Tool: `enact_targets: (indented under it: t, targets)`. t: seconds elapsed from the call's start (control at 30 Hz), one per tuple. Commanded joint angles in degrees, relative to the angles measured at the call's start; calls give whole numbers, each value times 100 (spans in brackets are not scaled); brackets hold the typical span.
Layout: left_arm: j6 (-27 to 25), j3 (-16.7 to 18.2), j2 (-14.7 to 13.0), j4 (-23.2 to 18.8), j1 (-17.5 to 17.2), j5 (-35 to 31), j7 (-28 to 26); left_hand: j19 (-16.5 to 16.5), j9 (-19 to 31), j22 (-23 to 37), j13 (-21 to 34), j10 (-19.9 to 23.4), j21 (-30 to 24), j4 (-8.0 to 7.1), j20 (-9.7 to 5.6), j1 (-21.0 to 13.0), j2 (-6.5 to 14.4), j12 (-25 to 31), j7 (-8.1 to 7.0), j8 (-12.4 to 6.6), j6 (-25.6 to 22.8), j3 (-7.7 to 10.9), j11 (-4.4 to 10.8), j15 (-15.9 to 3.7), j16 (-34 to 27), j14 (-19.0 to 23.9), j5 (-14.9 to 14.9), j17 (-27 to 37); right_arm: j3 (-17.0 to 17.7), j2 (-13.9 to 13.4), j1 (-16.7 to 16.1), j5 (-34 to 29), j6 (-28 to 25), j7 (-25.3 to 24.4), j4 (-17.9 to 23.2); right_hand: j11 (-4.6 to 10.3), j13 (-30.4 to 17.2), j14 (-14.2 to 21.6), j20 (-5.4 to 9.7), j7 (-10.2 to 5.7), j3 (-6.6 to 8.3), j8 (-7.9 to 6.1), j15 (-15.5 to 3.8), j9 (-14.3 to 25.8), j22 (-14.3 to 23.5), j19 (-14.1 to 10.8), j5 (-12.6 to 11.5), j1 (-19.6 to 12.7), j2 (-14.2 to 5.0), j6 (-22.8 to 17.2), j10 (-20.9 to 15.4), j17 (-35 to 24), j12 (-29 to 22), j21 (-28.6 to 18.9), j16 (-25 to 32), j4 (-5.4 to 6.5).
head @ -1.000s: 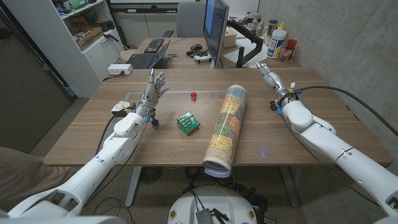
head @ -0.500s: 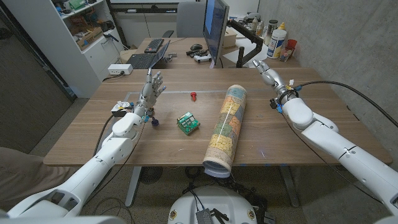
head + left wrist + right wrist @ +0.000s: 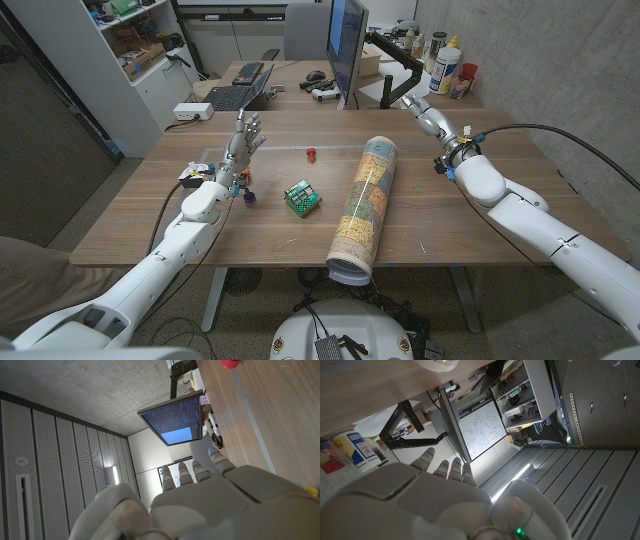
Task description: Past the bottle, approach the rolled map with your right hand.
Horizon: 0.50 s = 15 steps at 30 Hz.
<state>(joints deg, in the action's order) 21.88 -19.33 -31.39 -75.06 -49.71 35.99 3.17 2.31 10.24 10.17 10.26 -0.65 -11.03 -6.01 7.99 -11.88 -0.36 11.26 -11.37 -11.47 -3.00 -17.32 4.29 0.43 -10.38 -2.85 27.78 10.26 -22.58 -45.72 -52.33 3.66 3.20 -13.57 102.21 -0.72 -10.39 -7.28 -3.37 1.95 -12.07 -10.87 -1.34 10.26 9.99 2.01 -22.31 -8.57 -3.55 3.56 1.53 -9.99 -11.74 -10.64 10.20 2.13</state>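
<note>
Meanwhile the right hand (image 3: pixel 424 113) hovers at the bench's (image 3: pixel 200 235) far edge, fingers straight together, well apart from the map (image 3: pixel 364 205).

Both arms: glossy white rounded shells, segmented. Left hand (image 3: pixel 243 139) and right hand (image 3: pixel 424 113): grey-silver fingers. Blue fittings at each wrist. Black cable looping from right forearm; thinner dark cable along left arm. Small blue lights on fingers in wrist views.

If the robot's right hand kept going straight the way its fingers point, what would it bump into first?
Probably the black monitor arm on the desk behind the table. The right hand points up and away over the far edge, not toward the rolled map. Depth is hard to judge.
</note>
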Motion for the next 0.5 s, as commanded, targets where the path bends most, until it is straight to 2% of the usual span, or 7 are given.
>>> enact_targets:
  t: [0.03,0.27,0.3,0.5]
  targets:
    - [49,-15,-19,-23,-32,-64,-40,13,33,16,26,40,-33,14,23,-85,-1,14,-27,-18,-15,-51,22,-17,-40,-49,16,10,112,-117,-108,-49,-24,76,174,29,-20,-11,26,-21,-20,-20,-17,29,12,21,-49,-69,-16,-4,-5,-16,-37,-22,11,-38]
    - [88,-47,-35,21,-10,-119,5,13,35,16,27,69,-32,14,15,-92,-6,22,-56,-110,-311,-60,51,-23,-42,-50,8,10,83,-191,-124,-348,35,-7,197,55,-20,4,36,-41,-14,-22,-35,29,12,5,-59,-85,-25,-6,-9,-15,-39,-30,19,-47]
    - [88,-48,-40,20,-10,-124,5,17,35,16,27,69,-34,14,10,-92,-6,21,-62,-112,-321,-60,54,-25,-42,-50,7,10,82,-213,-124,-384,27,3,212,93,-21,48,54,-51,-16,-17,-70,29,12,-39,-66,-85,-25,5,-40,-15,-51,-47,35,-48]
    - [109,-42,-69,42,-7,-163,-7,19,34,16,27,80,-34,14,0,-95,-9,23,-70,-125,-394,-64,48,-30,-42,-53,3,10,130,-390,-191,-572,-138,62,409,139,-21,82,68,-80,-24,-14,-89,30,12,-73,-74,-73,-23,8,-76,-16,-64,-58,45,-44]
